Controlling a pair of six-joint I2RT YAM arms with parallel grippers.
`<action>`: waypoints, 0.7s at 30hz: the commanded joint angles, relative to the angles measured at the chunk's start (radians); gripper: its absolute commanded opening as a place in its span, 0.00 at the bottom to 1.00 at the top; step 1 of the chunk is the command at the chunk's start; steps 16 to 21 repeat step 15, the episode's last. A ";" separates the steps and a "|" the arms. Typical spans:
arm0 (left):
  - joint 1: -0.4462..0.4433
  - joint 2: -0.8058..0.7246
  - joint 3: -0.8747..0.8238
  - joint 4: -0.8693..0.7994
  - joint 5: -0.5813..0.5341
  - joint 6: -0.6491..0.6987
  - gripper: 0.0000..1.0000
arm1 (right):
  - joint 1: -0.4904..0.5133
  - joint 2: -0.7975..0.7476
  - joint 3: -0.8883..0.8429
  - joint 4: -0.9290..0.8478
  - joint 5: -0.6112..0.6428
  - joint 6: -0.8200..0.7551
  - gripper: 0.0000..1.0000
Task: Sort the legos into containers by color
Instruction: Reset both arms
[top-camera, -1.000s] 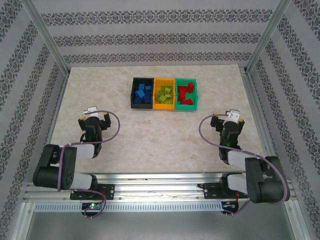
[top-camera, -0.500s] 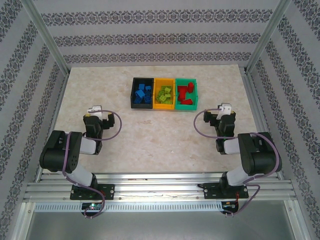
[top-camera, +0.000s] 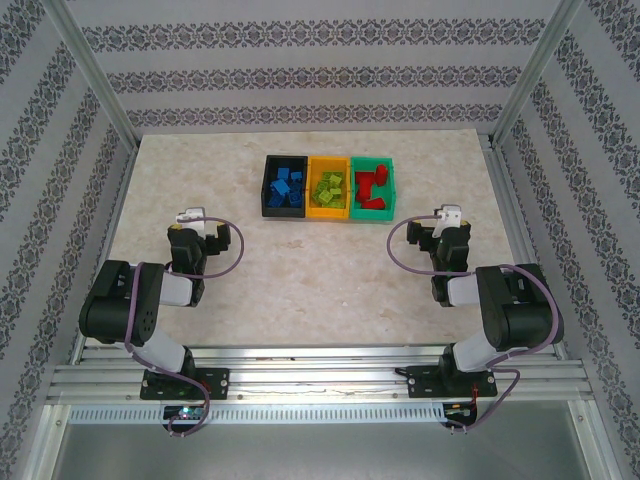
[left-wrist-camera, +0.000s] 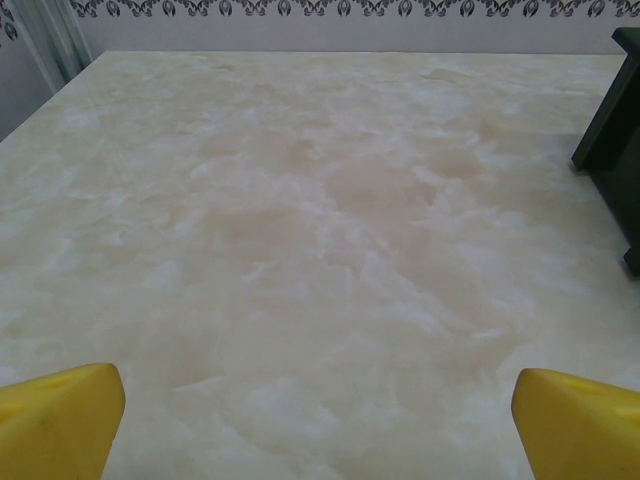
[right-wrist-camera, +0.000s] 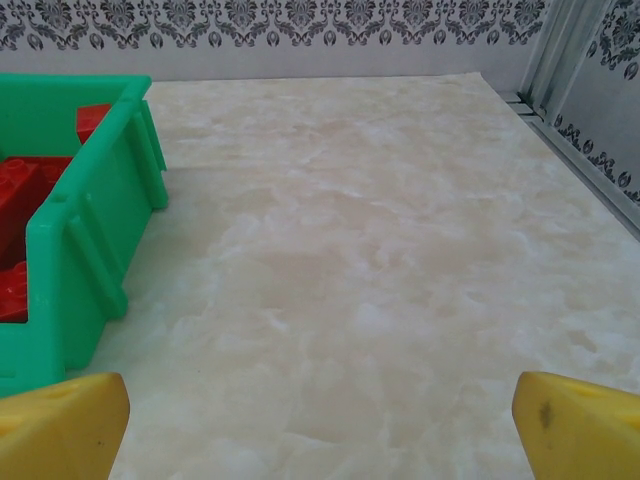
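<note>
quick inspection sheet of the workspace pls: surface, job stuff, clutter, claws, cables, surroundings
surface: pale marble-look tabletop, no spills seen
job's things: black bin holds blue legos; orange-yellow bin holds green legos; green bin holds red legos; no loose brick seen
clutter: nothing seen
claws: left claw open, empty; right claw open, empty, beside the green bin
cables: one purple cable loops at the left wrist, another at the right
surroundings: patterned walls, metal frame post

Both arms sit folded low, left claw (top-camera: 192, 228) and right claw (top-camera: 446, 226) spread wide.
</note>
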 joint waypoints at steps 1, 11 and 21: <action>0.012 0.003 0.011 0.006 0.010 0.014 1.00 | 0.011 0.001 0.019 0.001 -0.008 -0.018 0.98; 0.012 0.003 0.011 0.006 0.010 0.014 1.00 | 0.012 0.000 0.019 -0.003 -0.014 -0.021 0.98; 0.013 0.004 0.011 0.006 0.011 0.016 1.00 | 0.012 0.001 0.019 -0.002 -0.014 -0.020 0.98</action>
